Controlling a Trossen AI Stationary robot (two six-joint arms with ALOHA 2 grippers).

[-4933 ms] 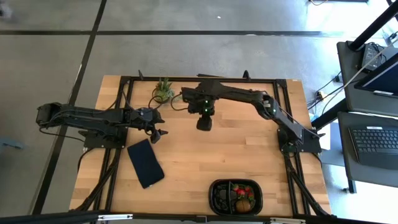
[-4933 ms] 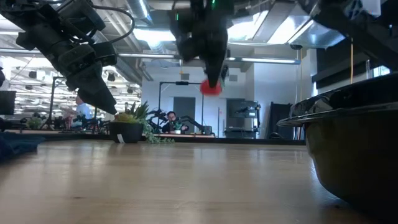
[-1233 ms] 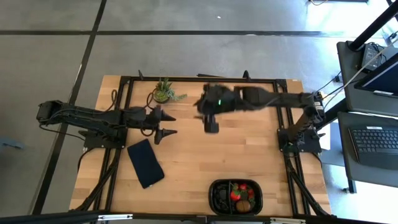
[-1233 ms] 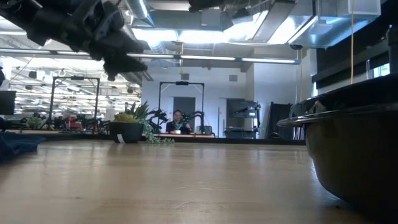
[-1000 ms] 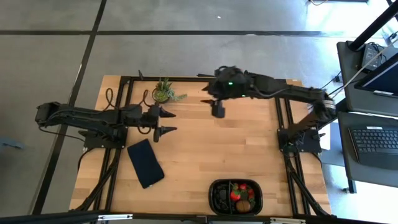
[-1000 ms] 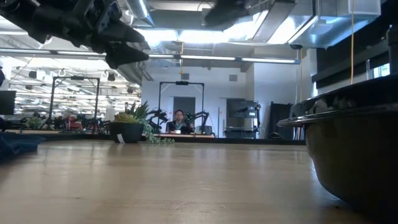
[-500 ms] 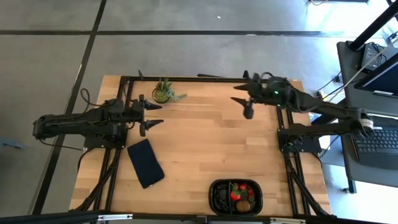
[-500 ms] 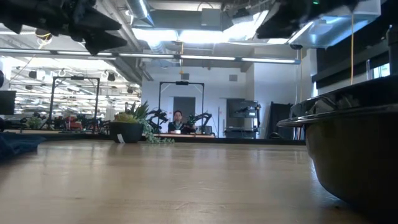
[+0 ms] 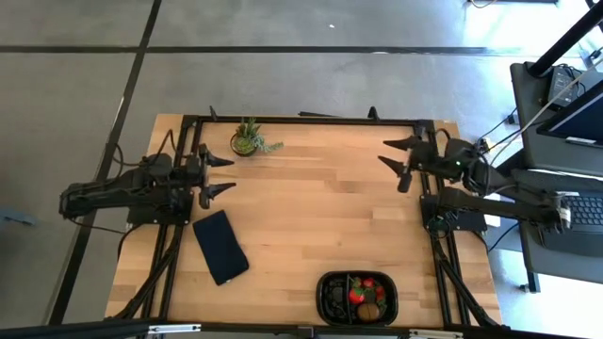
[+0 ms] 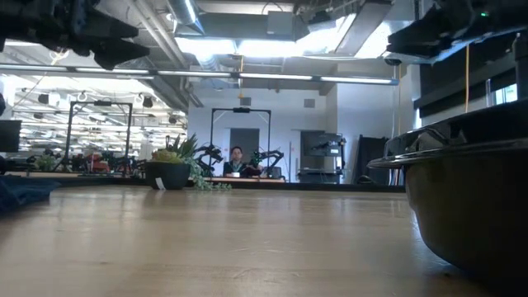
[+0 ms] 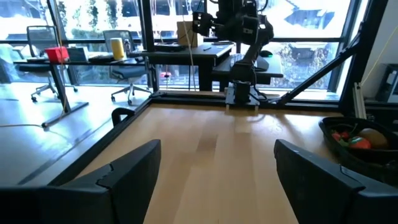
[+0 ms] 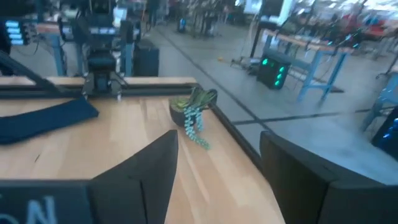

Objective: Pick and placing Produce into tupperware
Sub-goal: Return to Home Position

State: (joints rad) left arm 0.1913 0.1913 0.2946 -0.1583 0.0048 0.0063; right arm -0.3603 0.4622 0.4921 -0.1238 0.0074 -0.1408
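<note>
A wooden desk (image 9: 311, 226) is seen from above, with a dark arm drawn in at each side.

The left tool (image 9: 222, 175) is held over the desk's left edge, near the plant (image 9: 248, 139) and just beyond the far end of the navy slab (image 9: 220, 247). Its fingers are spread wide and nothing is held between them.

The right tool (image 9: 388, 153) is held over the far right part of the desk. It is likewise opened wide and empty.

The tray (image 9: 321, 298) is set at the near edge, right of centre, well apart from both tools. The produce is held inside it: red strawberries (image 9: 360, 291) are seen beside a brown kiwi (image 9: 368, 310).

In the low view only the tray's dark wall (image 10: 470, 214) is shown at the right, with the arms raised into the top corners. A person (image 10: 238, 158) is seen seated far behind the desk.

Half a second earlier the right tool was placed farther in over the desk; it is now pulled back toward the right edge. The left arm is also tucked in a little more, toward its own side.

About five seconds earlier the right tool was held over the far middle of the desk with a red strawberry gripped in it. That fruit is no longer held.

The tray, plant and slab are found where they were.
</note>
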